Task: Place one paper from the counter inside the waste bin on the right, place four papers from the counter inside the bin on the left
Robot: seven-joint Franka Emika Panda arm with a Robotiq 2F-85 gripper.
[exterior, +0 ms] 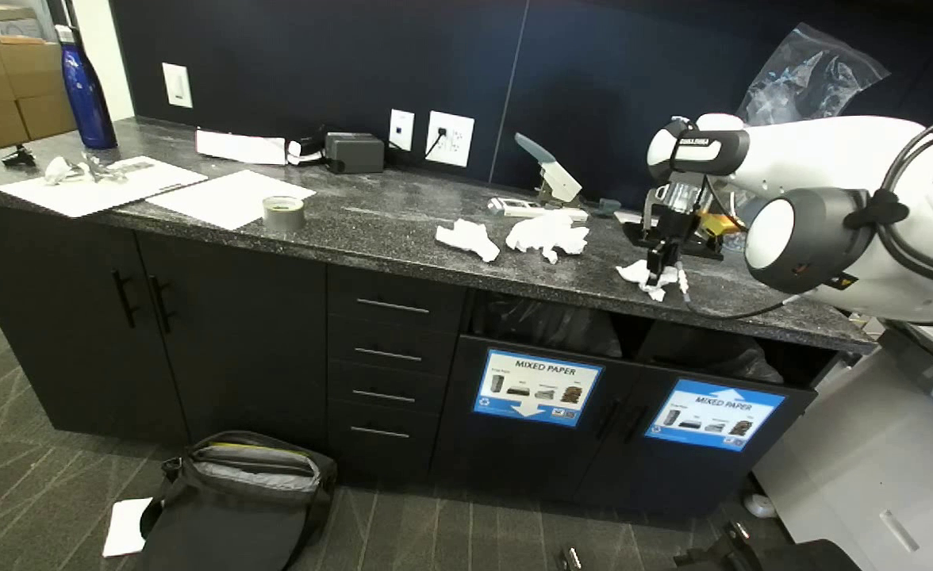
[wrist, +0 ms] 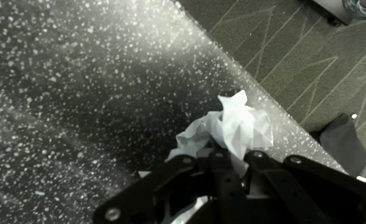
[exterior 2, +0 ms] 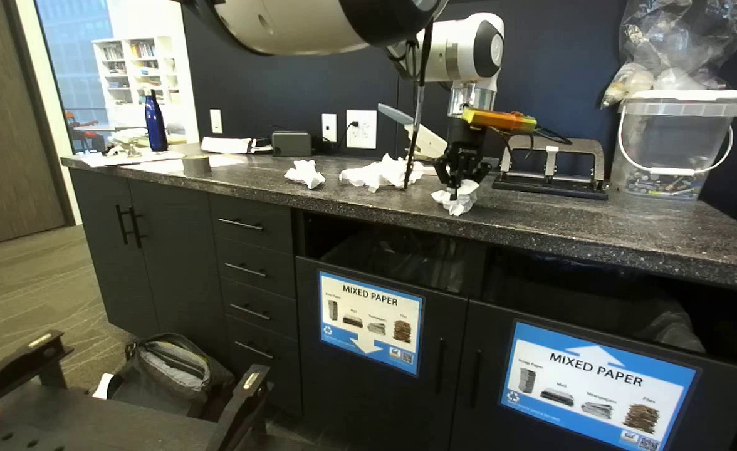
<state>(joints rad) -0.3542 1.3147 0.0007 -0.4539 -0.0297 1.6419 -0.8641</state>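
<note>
My gripper [exterior: 658, 274] is low over the counter, with its fingertips close together on a crumpled white paper [exterior: 635, 273]. In the wrist view the gripper [wrist: 238, 155] pinches a fold of this paper [wrist: 239, 124] near the counter edge. The same gripper [exterior 2: 455, 193] and paper [exterior 2: 465, 199] show in an exterior view, the paper at counter level. More crumpled paper [exterior: 547, 234] and another piece [exterior: 468, 239] lie to the left. The left bin [exterior: 546, 321] and right bin [exterior: 708, 353] sit in open compartments under the counter, with dark plastic liners; their contents are hidden.
Behind the papers stand a stapler [exterior: 554, 178], a hole punch [exterior 2: 550, 166] and a clear bucket [exterior 2: 663, 138]. A tape roll [exterior: 283, 213], flat sheets [exterior: 228, 198] and a blue bottle [exterior: 86, 95] are at the far left. The counter front edge [exterior 2: 531, 235] overhangs the bins.
</note>
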